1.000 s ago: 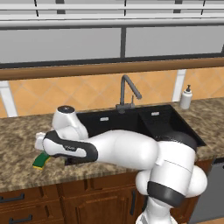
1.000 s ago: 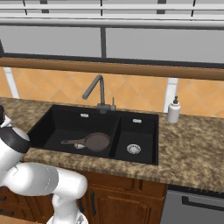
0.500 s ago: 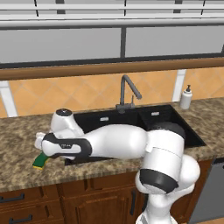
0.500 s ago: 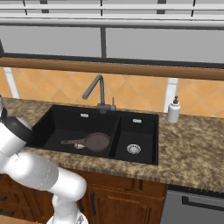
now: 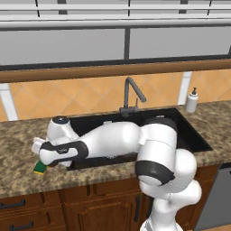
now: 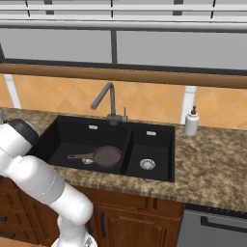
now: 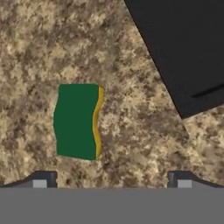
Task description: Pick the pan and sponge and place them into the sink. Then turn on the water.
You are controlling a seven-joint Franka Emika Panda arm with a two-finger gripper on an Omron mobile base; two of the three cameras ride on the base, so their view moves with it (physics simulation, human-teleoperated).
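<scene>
The sponge, green on top with a yellow edge, lies flat on the speckled granite counter to the left of the sink. My gripper hovers over it, open, with nothing between the fingertips; the sponge sits toward the left fingertip rather than in the middle. From the left base view the gripper points down just above the sponge. The dark brown pan rests in the wide basin of the sink, handle pointing left.
A dark gooseneck faucet stands behind the sink, with a white soap dispenser on the counter to its right. The narrower basin has a silver drain. The counter's front edge runs close below the sponge.
The arm's elbow has swung left and folded closer while the hand has stayed over the sponge. The gripper has stayed open; sponge and pan have not moved.
</scene>
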